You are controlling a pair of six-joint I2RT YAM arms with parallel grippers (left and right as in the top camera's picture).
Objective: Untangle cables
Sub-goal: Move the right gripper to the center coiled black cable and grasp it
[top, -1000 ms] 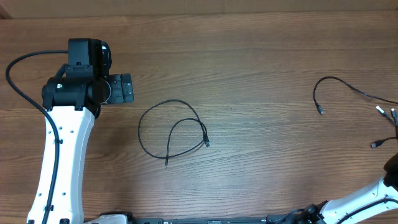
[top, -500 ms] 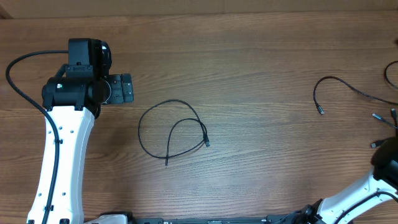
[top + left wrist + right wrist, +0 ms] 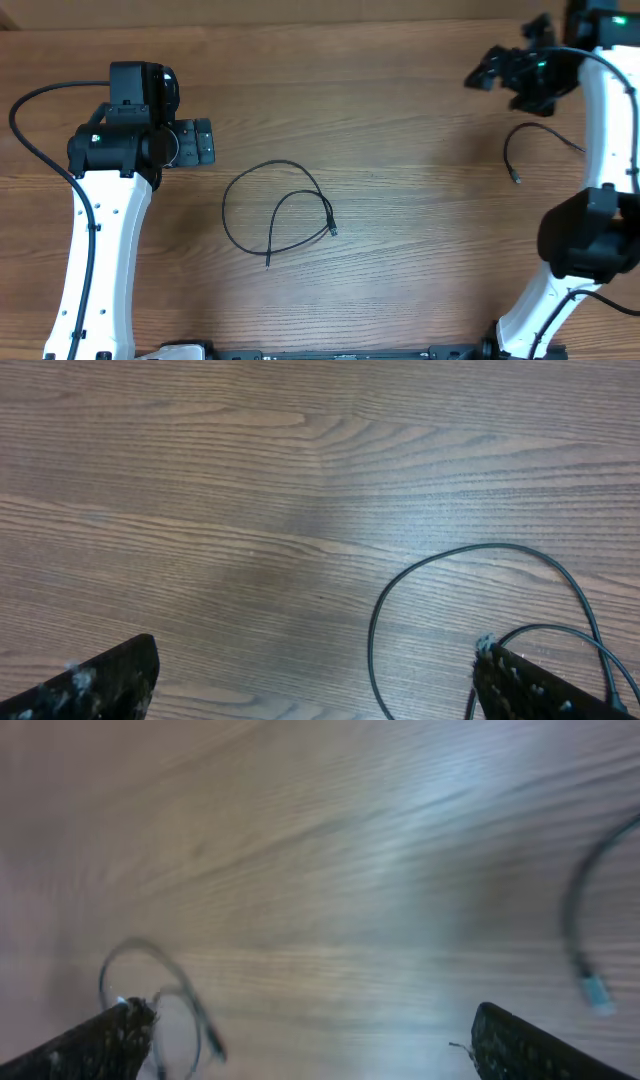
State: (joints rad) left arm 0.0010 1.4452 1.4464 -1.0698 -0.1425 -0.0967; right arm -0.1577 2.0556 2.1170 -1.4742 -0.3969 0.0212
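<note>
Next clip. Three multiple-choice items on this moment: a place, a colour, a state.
1. Where is the big looped cable? A) on the table, near its middle B) hanging off the front edge C) at the back edge
2. Its colour? A) white B) black C) red
3. The left gripper is: A) shut on a cable B) open, empty C) out of view
Answers: 1 A, it lies mid-table; 2 B, dark against the wood; 3 B, jaws apart, nothing between.
</note>
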